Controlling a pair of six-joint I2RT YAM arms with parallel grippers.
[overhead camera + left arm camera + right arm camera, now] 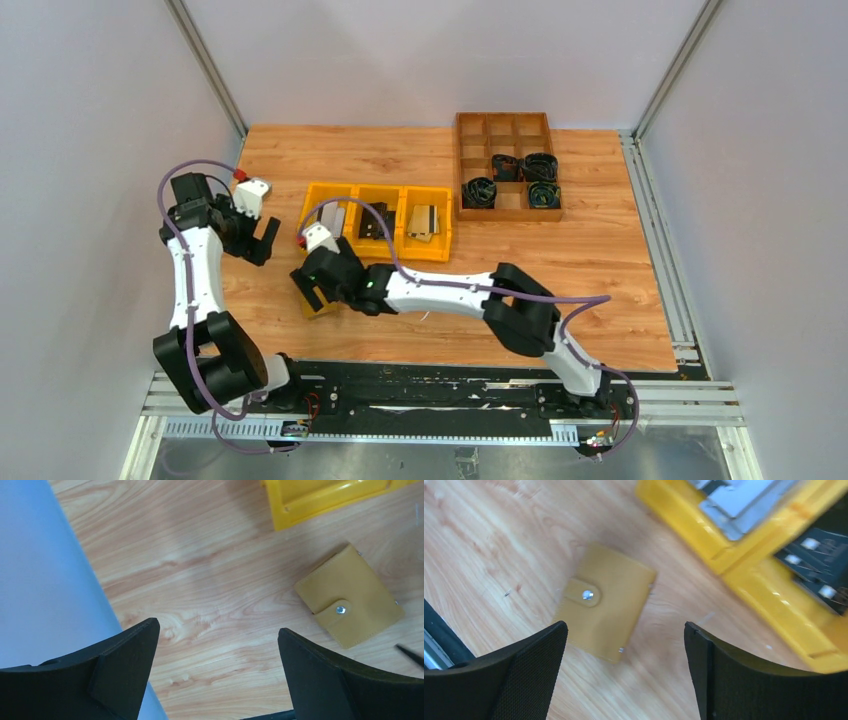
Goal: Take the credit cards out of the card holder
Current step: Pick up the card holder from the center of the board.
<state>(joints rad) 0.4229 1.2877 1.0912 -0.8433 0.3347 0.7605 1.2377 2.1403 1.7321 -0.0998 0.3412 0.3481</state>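
Observation:
The card holder [604,609] is a mustard-tan wallet, lying flat on the wooden table with its snap flap closed. In the top view only a corner of it [324,309] shows under my right gripper [314,292]. That gripper [625,628] is open and empty, just above the holder's near edge. My left gripper [260,244] is open and empty, to the left of the holder [348,602], with bare table between its jaws [217,630]. Credit cards lie in a yellow bin: silver-grey [744,500], black [819,550] and beige-gold [424,222]. Any cards inside the holder are hidden.
The yellow three-compartment bin [377,188] stands just behind the holder; its rim shows in the right wrist view [769,587] and the left wrist view [320,502]. A brown divided tray [477,128] with black coils stands at the back right. A grey wall [35,580] runs along the left.

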